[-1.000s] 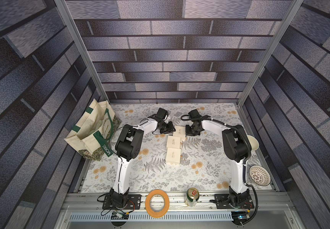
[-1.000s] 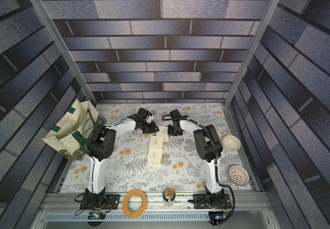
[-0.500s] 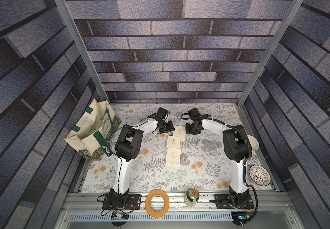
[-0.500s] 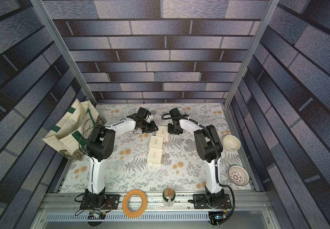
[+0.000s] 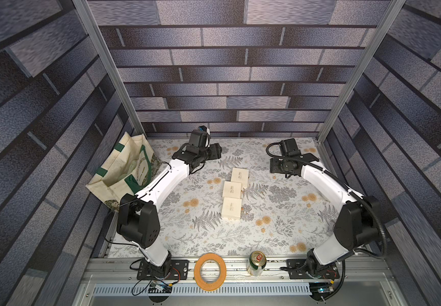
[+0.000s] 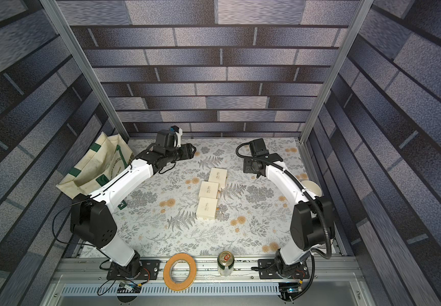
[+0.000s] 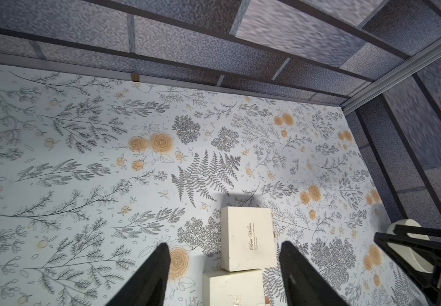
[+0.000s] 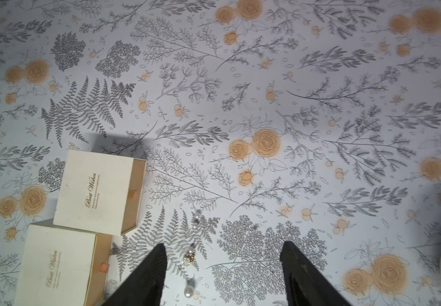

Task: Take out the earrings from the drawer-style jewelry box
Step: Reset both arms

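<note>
Backed off boxes (image 5: 232, 189) with both jaws released, empty. Lift clear of earrings (image 8: 189, 255) loose on table (image 5: 201, 238).

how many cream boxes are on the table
3, in a row on the table: far box, middle box just nearer, near box closest to the robot's bases. None seems hidden.

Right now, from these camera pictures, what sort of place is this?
Probably a robot test cell, not a real room: grey brick-pattern printed wall panels between silver aluminium frame posts, and two white-and-black robot arms bolted to a metal front rail.
</note>
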